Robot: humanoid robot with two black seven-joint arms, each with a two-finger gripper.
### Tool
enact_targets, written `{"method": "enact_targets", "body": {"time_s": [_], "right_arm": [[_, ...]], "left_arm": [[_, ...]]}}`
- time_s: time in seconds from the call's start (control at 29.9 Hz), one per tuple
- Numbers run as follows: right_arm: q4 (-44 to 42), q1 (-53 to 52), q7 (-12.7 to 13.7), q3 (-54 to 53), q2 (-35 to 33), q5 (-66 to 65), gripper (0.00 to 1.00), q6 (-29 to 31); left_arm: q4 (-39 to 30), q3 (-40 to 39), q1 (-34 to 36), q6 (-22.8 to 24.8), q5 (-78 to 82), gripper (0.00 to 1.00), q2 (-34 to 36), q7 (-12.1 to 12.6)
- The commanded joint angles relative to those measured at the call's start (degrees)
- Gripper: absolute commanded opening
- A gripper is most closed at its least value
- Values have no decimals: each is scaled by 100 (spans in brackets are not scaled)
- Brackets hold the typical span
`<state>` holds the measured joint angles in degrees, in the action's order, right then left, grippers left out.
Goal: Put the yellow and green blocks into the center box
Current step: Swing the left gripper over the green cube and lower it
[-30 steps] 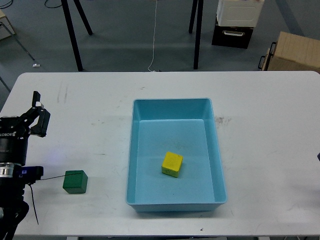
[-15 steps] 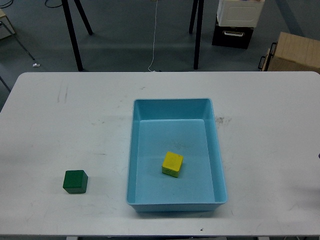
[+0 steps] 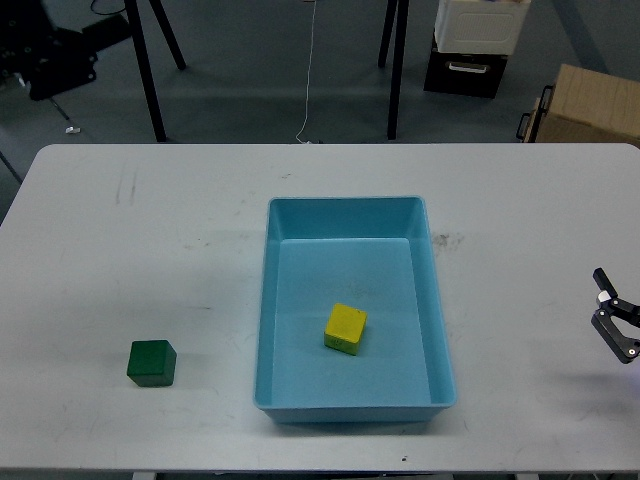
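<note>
The yellow block [image 3: 345,329] lies inside the light blue box [image 3: 272,300] at the table's center, near its front half. The green block [image 3: 151,363] sits on the white table, well left of the box. My right gripper [image 3: 600,298] comes in at the right edge, open and empty, right of the box and apart from it. A dark, blurred part of my left arm [image 3: 55,55] shows at the top left, above the floor beyond the table. Its fingers cannot be told apart.
The white table [image 3: 150,230] has faint smudges. Beyond its far edge are black stand legs [image 3: 145,70], a white and black cabinet [image 3: 470,45] and a cardboard box [image 3: 590,105] on the floor.
My left arm left the lower left edge, went out of view, and now shows dark at the top left. My right gripper has come in at the right edge. The blocks have not moved.
</note>
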<state>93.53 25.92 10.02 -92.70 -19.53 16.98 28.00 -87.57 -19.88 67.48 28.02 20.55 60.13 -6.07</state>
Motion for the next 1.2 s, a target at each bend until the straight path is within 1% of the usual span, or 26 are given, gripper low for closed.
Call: {"method": "enact_targets", "body": {"time_s": [0.0,0.03,0.17,0.27,0.33,0.43,0.47,0.6,0.74,0.9,1.0,1.17], "right_arm": [[7,-69,0,50,2,-107,100,0],[7,-69,0,50,2,-107,100,0],[-2,-60,0,15,-7,-107,100,0],[-10,-78,0,50,11,-107,100,0],[-10,-87,0,77,11,-107,100,0],[-28,-174,0,112,72,-107,100,0],[-37,-201,0,129,90,-107,100,0],[-54,-236,0,182,90,-116,100,0],[-116,-263,0,217,90,-116,100,0],[-116,-263,0,226,90,-124,100,0],[-116,-263,0,226,90,-124,100,0],[-116,-245,8,226,90,-124,100,0]], "left_arm": [[302,2177,1616,-2,326,100,-861,27],[302,2799,1985,-2,388,100,-1054,71],[118,5032,3330,-2,931,100,-1643,492],[-233,6238,4026,-2,1047,100,-1987,572],[-409,6715,4212,-2,1082,100,-2154,607],[-401,7304,4143,-2,1345,100,-2444,730],[-401,7419,4072,-2,1546,100,-2506,730],[-340,7446,3554,-2,2031,100,-2541,739],[-15,7429,3194,-2,2058,100,-2629,739],[363,7043,2675,-2,2067,100,-2647,739],[556,6937,2481,-2,2111,100,-2647,739],[653,6910,2262,-2,2243,100,-2647,739]]}}
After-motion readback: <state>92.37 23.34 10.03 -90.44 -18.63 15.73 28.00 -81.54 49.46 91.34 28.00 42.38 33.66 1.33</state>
